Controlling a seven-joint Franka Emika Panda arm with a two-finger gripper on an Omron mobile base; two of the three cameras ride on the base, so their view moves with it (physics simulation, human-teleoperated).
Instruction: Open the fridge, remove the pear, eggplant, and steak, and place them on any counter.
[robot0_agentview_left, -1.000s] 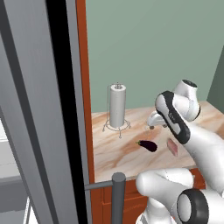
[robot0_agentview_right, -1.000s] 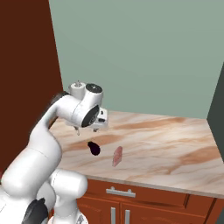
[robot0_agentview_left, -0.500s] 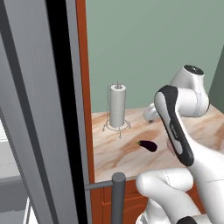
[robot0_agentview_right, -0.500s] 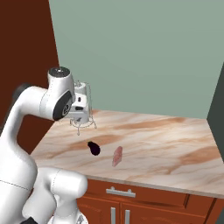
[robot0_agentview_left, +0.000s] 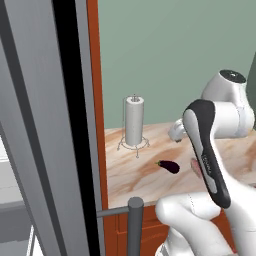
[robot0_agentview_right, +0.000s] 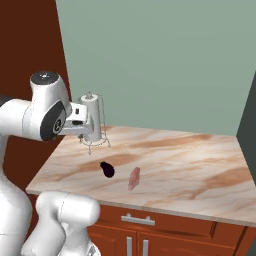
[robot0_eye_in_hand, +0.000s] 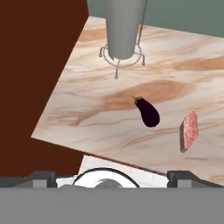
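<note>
Counter (robot0_agentview_right: 200, 165) already carries eggplant (robot0_agentview_right: 107, 169) and steak (robot0_agentview_right: 134, 178), lying near each other. Pear unseen. Gripper (robot0_agentview_right: 82, 119) spread wide, empty, by paper roll (robot0_agentview_right: 92, 118). Fridge (robot0_agentview_left: 45, 125) left: swing wide, clear the roll.

A plain sage-green wall (robot0_agentview_right: 165, 60) rises behind reddish-brown cabinets (robot0_agentview_right: 165, 227) with silver handles (robot0_agentview_right: 136, 219).

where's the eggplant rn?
The eggplant lies on the counter, just left of the steak and in front of the paper towel holder in the right base view.
</note>
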